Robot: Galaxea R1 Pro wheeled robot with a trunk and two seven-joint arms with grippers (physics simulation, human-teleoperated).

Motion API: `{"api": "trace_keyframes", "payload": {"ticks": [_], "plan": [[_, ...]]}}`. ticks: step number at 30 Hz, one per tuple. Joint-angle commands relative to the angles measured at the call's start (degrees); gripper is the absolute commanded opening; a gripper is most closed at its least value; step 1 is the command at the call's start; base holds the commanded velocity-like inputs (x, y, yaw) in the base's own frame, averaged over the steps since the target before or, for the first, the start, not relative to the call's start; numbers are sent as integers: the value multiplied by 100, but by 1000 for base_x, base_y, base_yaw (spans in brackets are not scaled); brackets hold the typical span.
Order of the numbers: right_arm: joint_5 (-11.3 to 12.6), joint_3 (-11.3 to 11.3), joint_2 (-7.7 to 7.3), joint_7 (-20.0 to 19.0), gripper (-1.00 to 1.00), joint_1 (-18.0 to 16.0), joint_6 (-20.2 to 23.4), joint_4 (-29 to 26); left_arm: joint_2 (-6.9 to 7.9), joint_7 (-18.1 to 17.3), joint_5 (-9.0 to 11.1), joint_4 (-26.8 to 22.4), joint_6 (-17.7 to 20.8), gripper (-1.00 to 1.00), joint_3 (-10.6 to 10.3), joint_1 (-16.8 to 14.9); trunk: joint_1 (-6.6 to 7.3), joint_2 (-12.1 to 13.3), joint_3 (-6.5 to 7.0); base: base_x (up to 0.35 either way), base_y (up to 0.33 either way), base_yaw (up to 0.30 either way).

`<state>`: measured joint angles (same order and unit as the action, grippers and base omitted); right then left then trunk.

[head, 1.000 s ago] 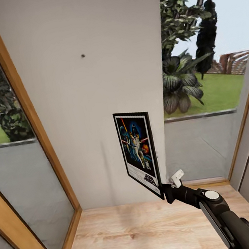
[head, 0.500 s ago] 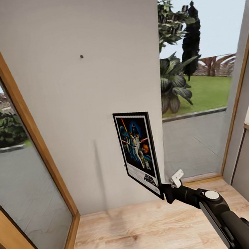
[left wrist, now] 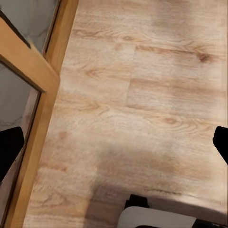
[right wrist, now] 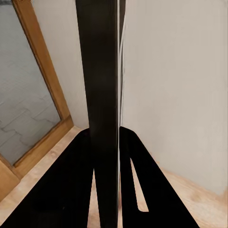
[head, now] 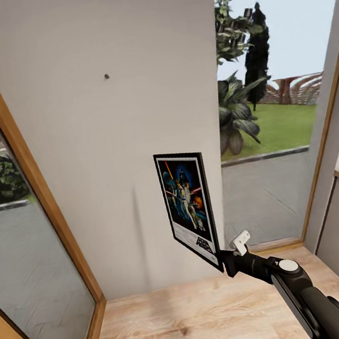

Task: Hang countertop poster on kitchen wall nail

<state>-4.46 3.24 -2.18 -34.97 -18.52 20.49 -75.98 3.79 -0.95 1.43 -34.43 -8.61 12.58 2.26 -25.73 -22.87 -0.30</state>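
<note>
In the head view, the poster (head: 188, 209) stood upright just right of the frame's centre, its dark blue artwork and black title lettering facing the camera inside a thin black frame. The right gripper (head: 226, 262) held it by the lower right corner, jaws clamped on the frame's edge, with the black arm running down to the lower right corner of the picture. Behind the poster rose a plain light grey wall (head: 104, 147). A wall nail (head: 106, 76), a tiny dark stud, sat in the upper left part of the frame, well above the poster and to its left. Wood-framed glass panels (head: 29, 227) flanked the wall, showing trees and grass outside. Pale wooden floor (head: 207, 318) filled the bottom.

In the right wrist view, the poster (right wrist: 102, 109) appeared edge-on as a dark vertical band between the two black fingers (right wrist: 71, 190).

In the left wrist view, the left gripper (left wrist: 116, 142) pointed at wooden floor, its dark fingertips (left wrist: 9, 147) at opposite edges, jaws wide apart and holding nothing.
</note>
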Motion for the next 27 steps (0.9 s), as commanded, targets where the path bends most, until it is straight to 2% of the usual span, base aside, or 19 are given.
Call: {"api": "trace_keyframes", "payload": {"ticks": [1, 22, 27], "plan": [[-29, 1, -2, -36, -100, -3, 25, -8, -1, -10, 15, 0, -9, 100, 6, 2, -6, -5, -3, 318, 100, -1], [5, 1, -2, -57, -100, -3, 25, -12, -1, -10, 15, 7, -9, 100, 12, 2, -6, -5, -3, 332, 125, 0], [8, 1, -2, -69, -100, -3, 40, -33, 0, -7, 15, 12, -9, 100, 22, 2, -6, -5, -3, 112, 32, 0]]}}
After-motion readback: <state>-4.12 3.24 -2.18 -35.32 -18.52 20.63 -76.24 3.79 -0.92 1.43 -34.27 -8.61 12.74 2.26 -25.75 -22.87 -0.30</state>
